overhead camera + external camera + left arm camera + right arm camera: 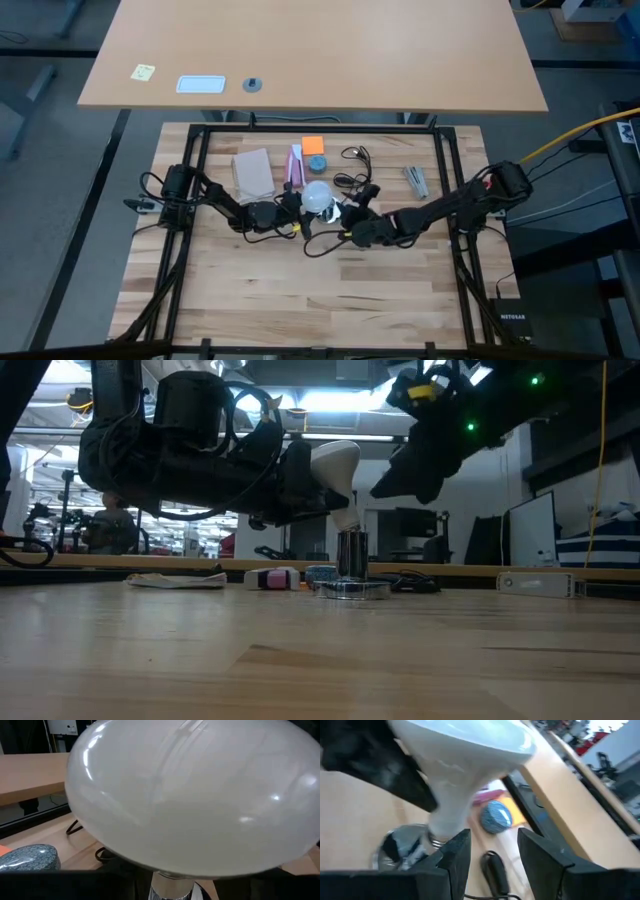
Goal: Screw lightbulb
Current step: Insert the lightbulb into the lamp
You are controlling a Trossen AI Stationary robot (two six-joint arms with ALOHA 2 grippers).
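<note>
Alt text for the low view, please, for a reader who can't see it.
The left gripper holds a white lightbulb tilted, its neck over a silvery socket standing on the wooden table. The right gripper hangs close beside the bulb.

We see the lightbulb [195, 795] filling nearly the whole left wrist view, its frosted white globe very close to the camera, with glare streaks on it. Under the globe we see its silvery neck [172, 887], only partly visible. Beside the lightbulb sits a speckled blue-grey rounded object [30, 859]. Beyond the lightbulb we see the wooden tabletop [47, 832] and a dark cord [75, 826].
</note>
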